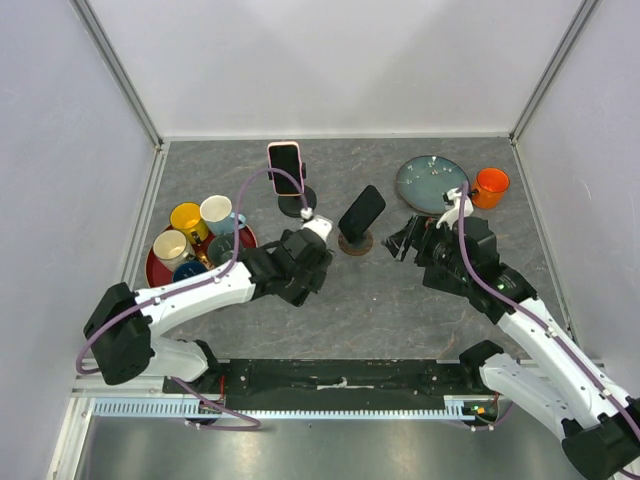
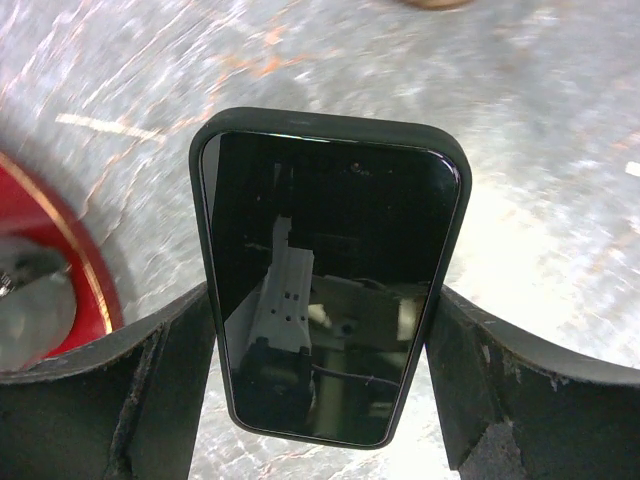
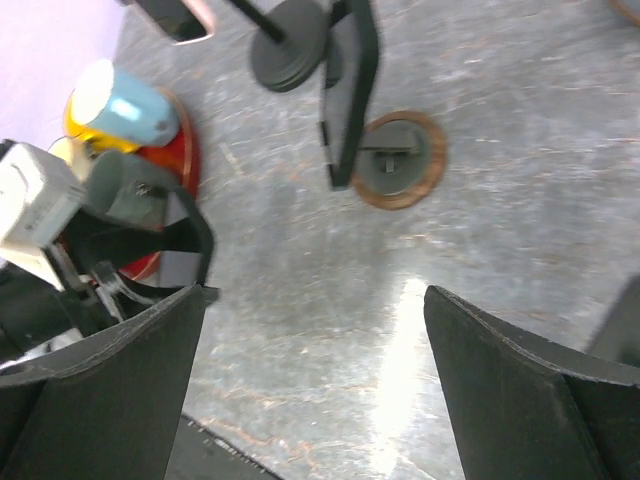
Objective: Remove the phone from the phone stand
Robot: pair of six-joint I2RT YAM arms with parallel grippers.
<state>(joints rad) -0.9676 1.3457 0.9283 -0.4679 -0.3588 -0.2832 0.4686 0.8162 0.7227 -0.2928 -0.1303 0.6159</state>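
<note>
Your left claw [image 2: 320, 340] grips a dark-cased phone [image 2: 325, 280] by its long edges, above the desk [image 2: 550, 150] beside the red tray [image 1: 153, 270]. A second black phone [image 1: 362, 212] leans on its brown-based stand [image 1: 356, 243]. Just beside it, your right claw [image 3: 315, 295] gapes wide, empty.

Black rail [image 1: 340, 380] carrying both bases. Left arm [image 1: 190, 292], at the rail's left end: white link shells, black joint housings, thin purple cable [image 1: 238, 235] arching off the upper link and down toward the rail. Right arm [image 1: 545, 335], at the rail's right end: same white shells and black joints, second purple cable [image 1: 465, 225] along its links. Small white block [image 1: 318, 228] on the left wrist, another [image 1: 455, 205] on the right. Left end effector [image 2: 320, 300]: two broad matte-black fingers [image 2: 110, 400], scuffed, grey dust at the edges. Right end effector [image 3: 315, 290]: matching black wedge-shaped fingers [image 3: 520, 400], pale wear along the rims.
</note>
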